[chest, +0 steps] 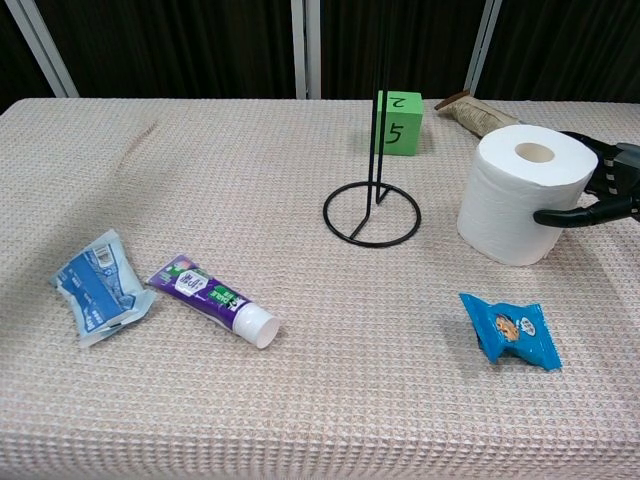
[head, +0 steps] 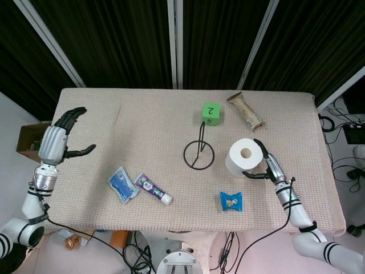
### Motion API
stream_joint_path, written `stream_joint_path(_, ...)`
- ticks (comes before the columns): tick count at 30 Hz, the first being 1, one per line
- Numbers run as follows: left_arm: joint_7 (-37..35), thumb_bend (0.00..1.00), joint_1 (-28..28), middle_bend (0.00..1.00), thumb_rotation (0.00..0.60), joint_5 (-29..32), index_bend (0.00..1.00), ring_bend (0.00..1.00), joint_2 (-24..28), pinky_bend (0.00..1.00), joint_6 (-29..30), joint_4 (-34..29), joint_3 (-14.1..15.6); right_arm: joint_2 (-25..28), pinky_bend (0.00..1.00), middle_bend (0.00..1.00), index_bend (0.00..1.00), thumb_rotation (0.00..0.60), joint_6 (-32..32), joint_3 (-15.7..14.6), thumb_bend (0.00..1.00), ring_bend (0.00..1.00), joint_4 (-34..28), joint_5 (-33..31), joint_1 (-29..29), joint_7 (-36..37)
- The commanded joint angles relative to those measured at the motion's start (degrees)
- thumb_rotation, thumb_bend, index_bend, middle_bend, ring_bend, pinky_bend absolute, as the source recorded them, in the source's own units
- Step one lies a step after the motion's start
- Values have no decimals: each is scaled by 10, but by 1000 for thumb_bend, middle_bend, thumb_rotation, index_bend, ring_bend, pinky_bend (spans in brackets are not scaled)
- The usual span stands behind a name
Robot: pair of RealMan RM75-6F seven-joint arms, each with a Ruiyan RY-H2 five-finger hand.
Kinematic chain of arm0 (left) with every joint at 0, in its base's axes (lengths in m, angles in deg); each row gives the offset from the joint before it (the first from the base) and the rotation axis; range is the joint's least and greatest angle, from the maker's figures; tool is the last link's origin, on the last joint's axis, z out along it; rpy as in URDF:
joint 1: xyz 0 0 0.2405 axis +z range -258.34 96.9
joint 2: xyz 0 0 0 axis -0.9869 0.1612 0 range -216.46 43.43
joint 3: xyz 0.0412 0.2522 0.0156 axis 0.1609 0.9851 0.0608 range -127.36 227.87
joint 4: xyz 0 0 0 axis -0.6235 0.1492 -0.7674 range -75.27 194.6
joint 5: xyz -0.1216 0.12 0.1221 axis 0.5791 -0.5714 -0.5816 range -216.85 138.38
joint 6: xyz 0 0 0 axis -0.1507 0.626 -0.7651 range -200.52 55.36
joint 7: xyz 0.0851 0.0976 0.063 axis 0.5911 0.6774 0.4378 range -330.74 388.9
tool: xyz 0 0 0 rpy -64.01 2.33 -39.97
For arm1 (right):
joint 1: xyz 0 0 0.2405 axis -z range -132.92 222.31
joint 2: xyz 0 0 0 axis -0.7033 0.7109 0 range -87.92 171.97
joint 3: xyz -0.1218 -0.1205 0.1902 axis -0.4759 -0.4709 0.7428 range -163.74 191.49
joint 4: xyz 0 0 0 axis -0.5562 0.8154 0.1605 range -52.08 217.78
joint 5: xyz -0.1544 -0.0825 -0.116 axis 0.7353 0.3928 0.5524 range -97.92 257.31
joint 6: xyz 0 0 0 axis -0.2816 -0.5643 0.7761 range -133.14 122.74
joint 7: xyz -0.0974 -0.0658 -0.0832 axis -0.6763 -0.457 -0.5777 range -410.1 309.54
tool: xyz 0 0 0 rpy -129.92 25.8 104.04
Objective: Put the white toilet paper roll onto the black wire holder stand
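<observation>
The white toilet paper roll [head: 244, 157] stands on the beige cloth, right of the black wire holder stand [head: 200, 141], slightly tilted. My right hand [head: 267, 165] grips it from the right, thumb across its front and fingers behind it. In the chest view the roll [chest: 520, 195] is right of the stand's upright rod [chest: 376, 160], and the right hand [chest: 605, 190] shows at the frame's right edge. My left hand [head: 57, 140] hovers over the table's left edge, fingers spread, holding nothing.
A green cube [head: 211, 113] sits just behind the stand, with a brown snack bar [head: 246, 111] to its right. A blue snack packet [head: 231, 201] lies in front of the roll. A toothpaste tube [head: 153, 189] and a blue-white pouch [head: 122, 184] lie front left.
</observation>
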Motion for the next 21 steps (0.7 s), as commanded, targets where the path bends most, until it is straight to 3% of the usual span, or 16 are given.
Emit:
stream_joint_path(1, -1, 93, 0, 148, 173, 0, 140, 159, 0, 321, 0, 1, 0, -4, 101, 317, 193, 600, -7, 3, 66, 91, 3, -3, 2, -4)
stream_joint_path(5, -4, 92, 1, 148, 176, 1, 140, 159, 0, 321, 0, 3, 1, -4, 163, 420, 360, 600, -8, 3, 118, 191, 2, -6, 3, -7)
stream_joint_path(8, -6, 93, 2, 148, 174, 0, 140, 159, -1, 321, 1, 5, 2, -2, 171, 441, 421, 600, -13, 4, 141, 206, 0, -6, 4, -8)
stream_joint_path(14, -8, 93, 8, 148, 176, -5, 140, 159, 3, 321, 13, 5, 4, 16, 174, 445, 448, 600, -69, 21, 154, 206, -26, 4, 16, -8)
stream_joint_path(21, -14, 92, 15, 148, 177, -10, 140, 158, 13, 321, 23, 0, 6, 98, 177, 457, 456, 600, -141, 47, 178, 213, -132, 27, 32, -5)
